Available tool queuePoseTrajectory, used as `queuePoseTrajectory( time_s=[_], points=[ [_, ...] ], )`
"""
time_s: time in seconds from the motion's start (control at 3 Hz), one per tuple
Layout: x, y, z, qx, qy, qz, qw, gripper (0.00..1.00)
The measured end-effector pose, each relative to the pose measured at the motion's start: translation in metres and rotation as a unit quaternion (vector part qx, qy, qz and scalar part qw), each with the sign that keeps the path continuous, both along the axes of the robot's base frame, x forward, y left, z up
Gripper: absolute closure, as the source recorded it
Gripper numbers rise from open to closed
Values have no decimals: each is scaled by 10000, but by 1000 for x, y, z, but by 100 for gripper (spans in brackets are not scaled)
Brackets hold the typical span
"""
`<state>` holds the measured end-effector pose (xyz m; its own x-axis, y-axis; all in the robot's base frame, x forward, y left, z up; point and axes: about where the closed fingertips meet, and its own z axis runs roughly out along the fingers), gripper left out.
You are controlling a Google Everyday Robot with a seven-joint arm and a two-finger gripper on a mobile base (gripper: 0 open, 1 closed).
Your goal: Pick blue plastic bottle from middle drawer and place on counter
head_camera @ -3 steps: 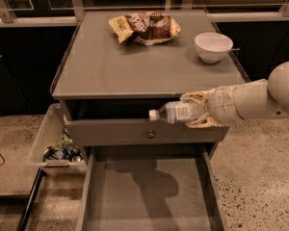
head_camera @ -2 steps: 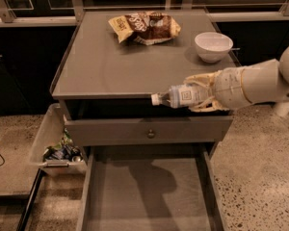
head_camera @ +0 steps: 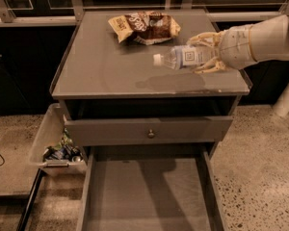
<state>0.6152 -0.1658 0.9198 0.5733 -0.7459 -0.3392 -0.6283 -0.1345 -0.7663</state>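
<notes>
Closed around the blue plastic bottle (head_camera: 179, 58), the hand (head_camera: 200, 55) hovers over the right side of the surface (head_camera: 106, 66). The bottle lies level, cap pointing toward the surface's middle, away from the hand.

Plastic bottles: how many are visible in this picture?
1. The blue plastic bottle lies sideways in the tool, above the counter. Clutter in the floor bin may hide others.

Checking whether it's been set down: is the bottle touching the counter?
Apart. The camera view shows the gripper holding the bottle sideways above the counter, its shadow lying on the surface clearly below it.
</notes>
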Motion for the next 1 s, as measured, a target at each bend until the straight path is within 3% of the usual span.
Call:
queuePoseTrajectory(
  time_s=[0.33, 0.67, 1.0],
  points=[
    [6, -3, 18, 40, -171, -41, 9998, 100],
    [5, -1, 15, 33, -144, -27, 9999, 100],
    [23, 8, 13, 196, -227, 4, 9995, 100]
  ],
)
